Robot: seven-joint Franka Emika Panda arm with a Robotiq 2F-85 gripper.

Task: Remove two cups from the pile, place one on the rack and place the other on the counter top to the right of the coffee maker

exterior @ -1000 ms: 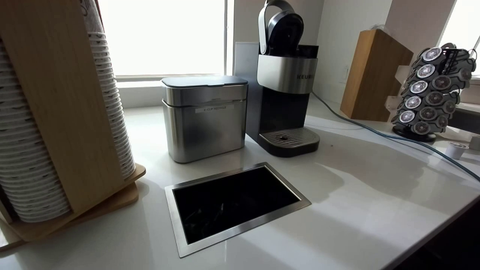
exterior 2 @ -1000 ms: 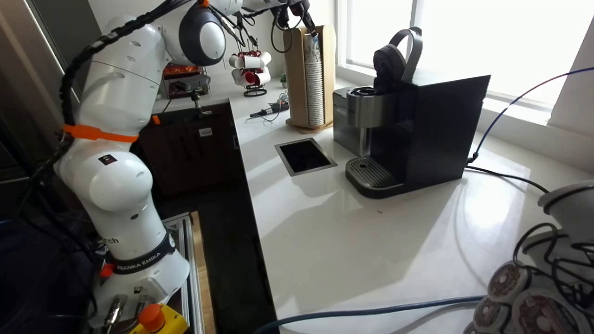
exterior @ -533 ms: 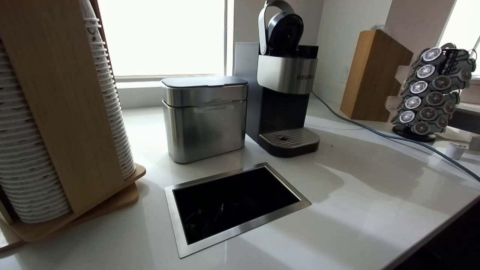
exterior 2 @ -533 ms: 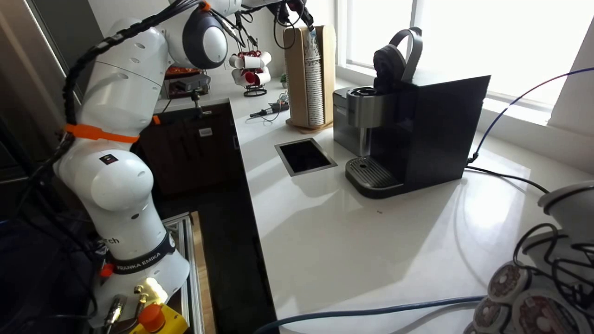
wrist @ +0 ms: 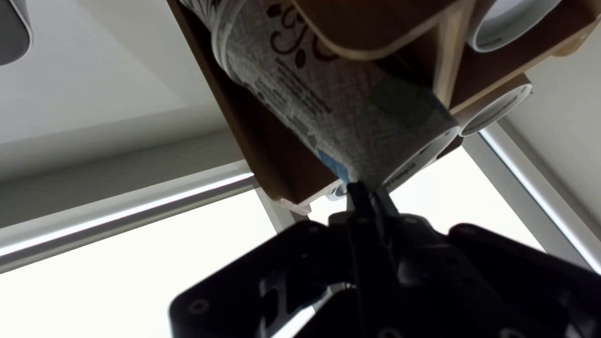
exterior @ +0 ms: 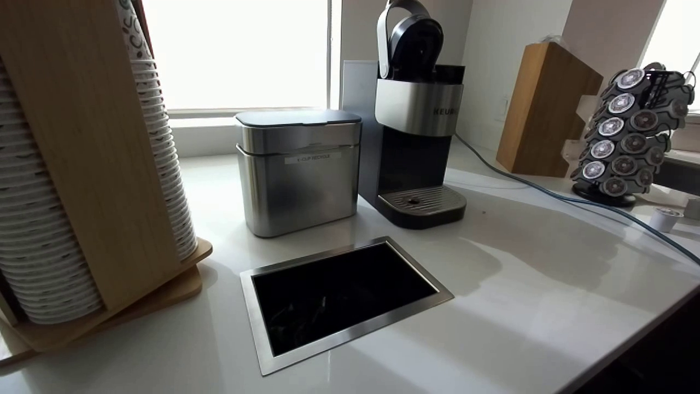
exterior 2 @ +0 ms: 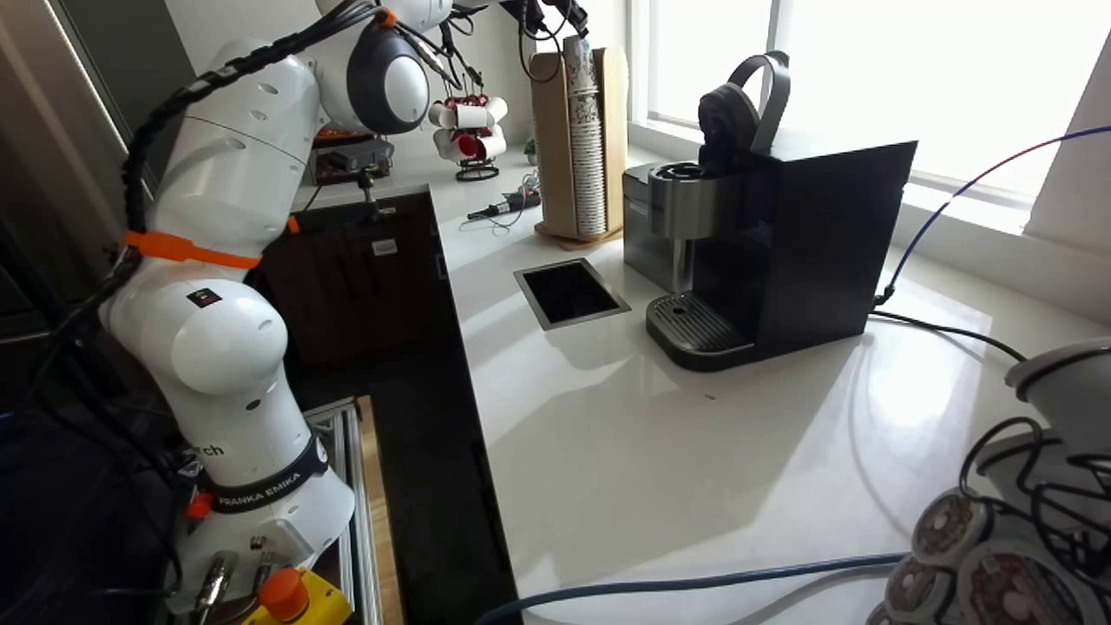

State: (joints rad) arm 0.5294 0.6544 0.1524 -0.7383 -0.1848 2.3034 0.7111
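The pile (exterior 2: 590,178) of nested white cups stands in the light wooden holder (exterior: 93,148); the pile also shows in an exterior view (exterior: 164,158). My gripper (wrist: 371,188) is shut on the base edge of an upside-down printed cup (wrist: 342,103). In an exterior view, the gripper (exterior 2: 581,33) holds this cup (exterior 2: 580,65) slightly tilted above the holder's top. Its rim looks doubled, so I cannot tell how many cups are lifted. Another printed cup tops the pile below. The coffee maker (exterior: 418,109) stands on the white counter top (exterior: 547,273) with its lid raised.
A brushed-metal canister (exterior: 301,175) stands between the pile and the coffee maker. A steel-framed opening (exterior: 254,317) lies in front. A ridged drip tray (exterior: 424,201) is under the coffee maker's head. A mug stand (exterior 2: 477,169), capsule carousel (exterior: 623,131) and blue cable (exterior: 590,202) are around.
My gripper has moved up, drawing the printed cup upward out of the holder. More printed cup side now shows above the stacked rims.
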